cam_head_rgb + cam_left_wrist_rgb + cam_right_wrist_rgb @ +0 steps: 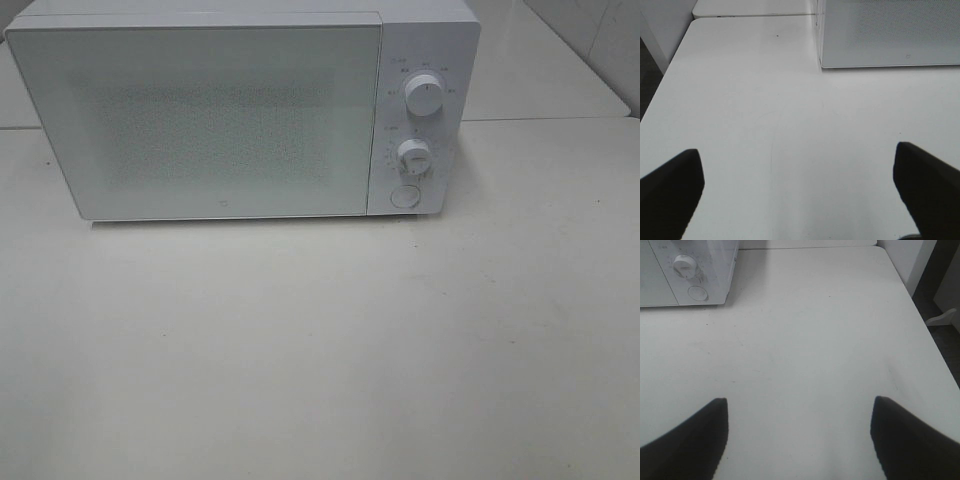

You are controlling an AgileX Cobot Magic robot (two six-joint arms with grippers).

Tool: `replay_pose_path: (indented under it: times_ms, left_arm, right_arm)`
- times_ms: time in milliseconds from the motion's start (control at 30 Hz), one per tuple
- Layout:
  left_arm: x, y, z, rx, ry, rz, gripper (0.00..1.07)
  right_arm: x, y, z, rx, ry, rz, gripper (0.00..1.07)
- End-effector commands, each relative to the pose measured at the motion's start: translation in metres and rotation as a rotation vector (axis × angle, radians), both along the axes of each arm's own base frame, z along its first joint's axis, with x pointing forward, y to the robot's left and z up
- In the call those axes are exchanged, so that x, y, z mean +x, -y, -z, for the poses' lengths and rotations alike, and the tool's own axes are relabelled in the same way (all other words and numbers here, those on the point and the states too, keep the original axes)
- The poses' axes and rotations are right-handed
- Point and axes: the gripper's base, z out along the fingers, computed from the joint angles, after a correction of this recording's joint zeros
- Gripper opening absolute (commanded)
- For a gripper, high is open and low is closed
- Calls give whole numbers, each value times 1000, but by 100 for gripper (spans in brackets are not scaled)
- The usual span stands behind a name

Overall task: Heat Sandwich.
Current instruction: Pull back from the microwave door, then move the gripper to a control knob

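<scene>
Two grippers hang over the white tabletop (320, 350) in front of the one microwave (200, 120): the left gripper (797, 150) and the right gripper (801, 400), both spread wide, pinching nothing. The microwave's door (190, 125) is closed; beside it are two knobs (424, 98) and one button (404, 195). The sandwich's place cannot be told.

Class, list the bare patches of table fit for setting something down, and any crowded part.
Bare table runs along the whole front of the microwave, and right of its knobs. Only the back, where the microwave stands, is crowded.
</scene>
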Motion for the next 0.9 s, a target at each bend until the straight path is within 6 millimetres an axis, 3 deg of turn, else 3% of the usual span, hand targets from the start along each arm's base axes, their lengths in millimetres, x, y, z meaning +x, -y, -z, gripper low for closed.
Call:
replay_pose_path:
  times_ms: [33,600,900]
  left_arm:
    - [-3,1,0,-9,32,-6,98]
    - [-3,1,0,-9,32,-6,98]
    - [-3,1,0,-9,32,-6,98]
  right_arm:
    - [-2,0,-1,-2,28,-3,75]
    - [-2,-4,-7,42,50,-31,75]
    - [21,-6,-9,35,-74,-29,75]
